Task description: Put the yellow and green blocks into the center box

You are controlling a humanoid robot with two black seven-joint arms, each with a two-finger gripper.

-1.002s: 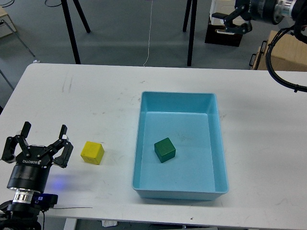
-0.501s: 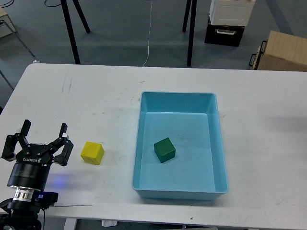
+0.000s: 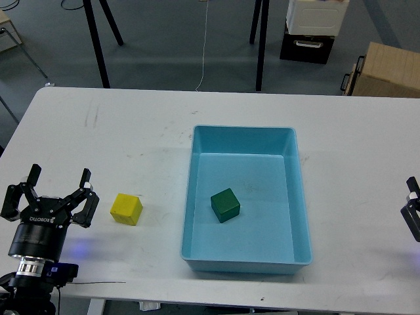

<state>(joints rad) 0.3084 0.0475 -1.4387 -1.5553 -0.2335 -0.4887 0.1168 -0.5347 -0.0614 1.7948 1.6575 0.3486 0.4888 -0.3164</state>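
Note:
A green block (image 3: 225,205) lies inside the light blue box (image 3: 195,197) at the table's middle. A yellow block (image 3: 126,209) sits on the white table left of the box. My left gripper (image 3: 49,190) is open and empty, just left of the yellow block and apart from it. Only a dark edge of my right gripper (image 3: 412,209) shows at the right border; its fingers cannot be told apart.
The white table (image 3: 131,144) carries only the box and the yellow block. Behind its far edge stand black tripod legs (image 3: 98,42), a black case with a white bin (image 3: 308,39) and a cardboard box (image 3: 387,72) on the floor.
My right arm has come down from the top right, left the view, and now shows at the right edge near the table. My left gripper has barely moved.

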